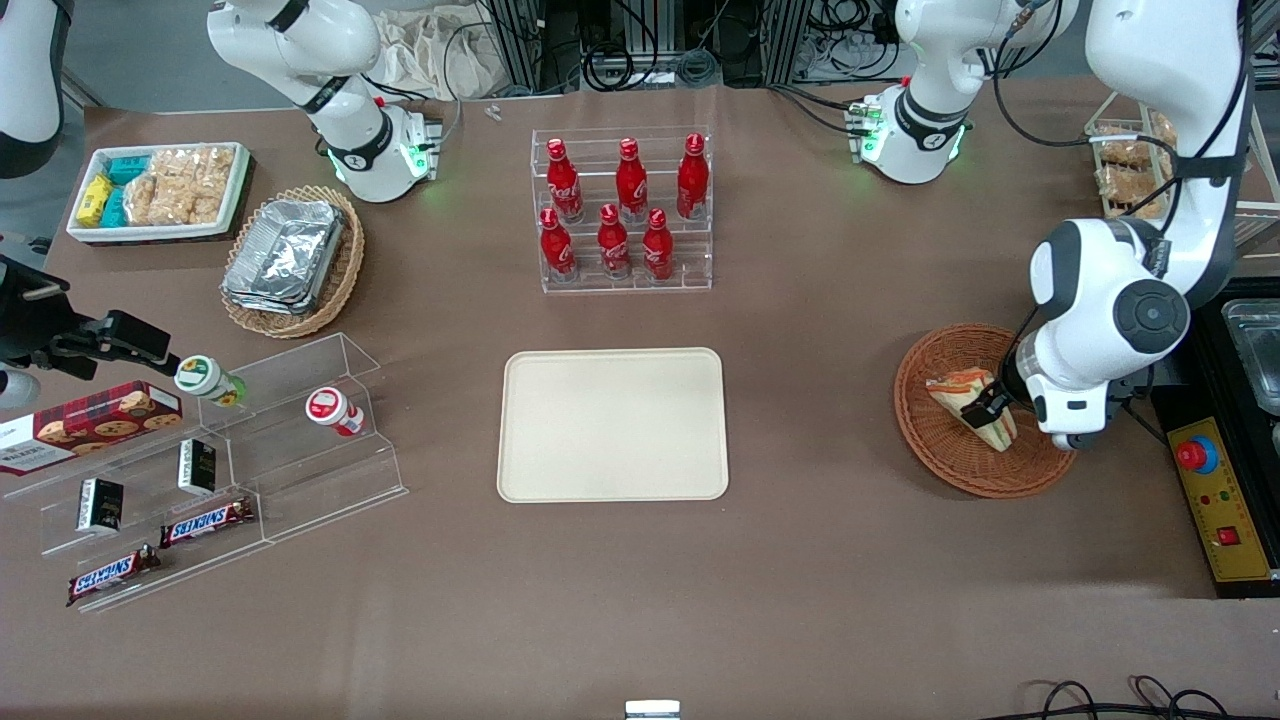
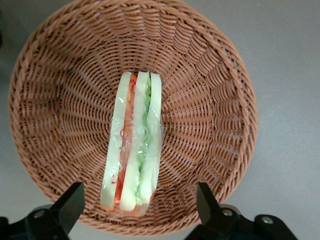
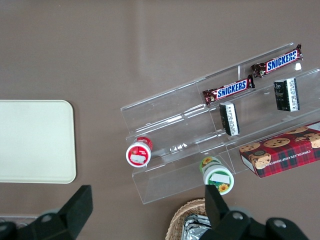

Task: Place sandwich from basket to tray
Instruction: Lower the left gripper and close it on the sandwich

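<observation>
The sandwich is a clear-wrapped wedge of white bread with orange, red and green layers. It lies in the round reddish-brown wicker basket toward the working arm's end of the table. The left wrist view shows the sandwich on edge in the basket. My left gripper hangs over the basket, just above the sandwich. Its fingers are open and wide apart, one on each side of the sandwich's near end, not touching it. The cream-beige tray lies empty at the table's middle.
A clear rack of red bottles stands farther from the front camera than the tray. A tan basket of foil containers, a white snack bin and a clear snack shelf lie toward the parked arm's end. A control box sits beside the basket.
</observation>
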